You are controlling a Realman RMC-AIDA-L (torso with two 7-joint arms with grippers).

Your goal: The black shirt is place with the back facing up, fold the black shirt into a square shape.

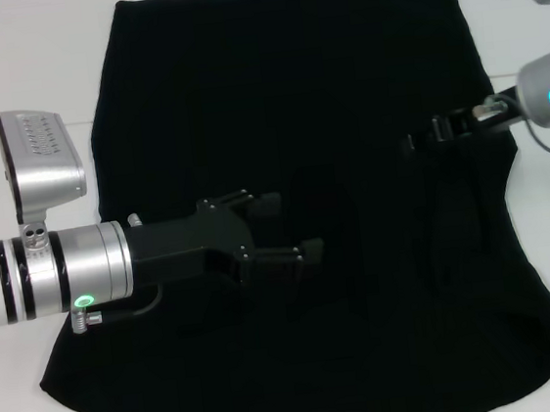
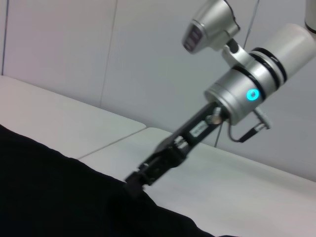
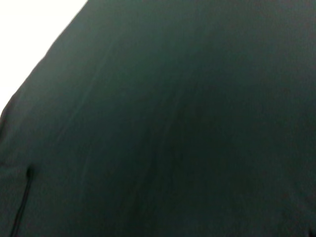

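Left gripper [image 1: 295, 226]: It was over the middle of the black shirt [image 1: 342, 91], a bit toward the shirt's left side. Its two black fingers were spread apart with a gap between them, and nothing was held in that gap. I could not tell if it touched the cloth or hung above it.

Left arm: It came in from the left side, with a silver wrist and a small green light near the shirt's left edge.

Right gripper [image 1: 416, 142]: It was at the shirt's right side, pointing in toward the middle. In the left wrist view the right gripper [image 2: 136, 178] had its tip down at the edge of the black shirt [image 2: 59, 197]. I could not tell if its fingers were apart or together, because black was on black.

Right arm: It reached in from the right, with a silver wrist and a blue light just past the shirt's right edge.

Black shirt: It lay spread flat on the white table [image 1: 26, 84], plain side up, with the curved neckline on the side nearest the robot. In the right wrist view the black shirt [image 3: 187, 123] filled almost everything.

White table: It showed all around the shirt.
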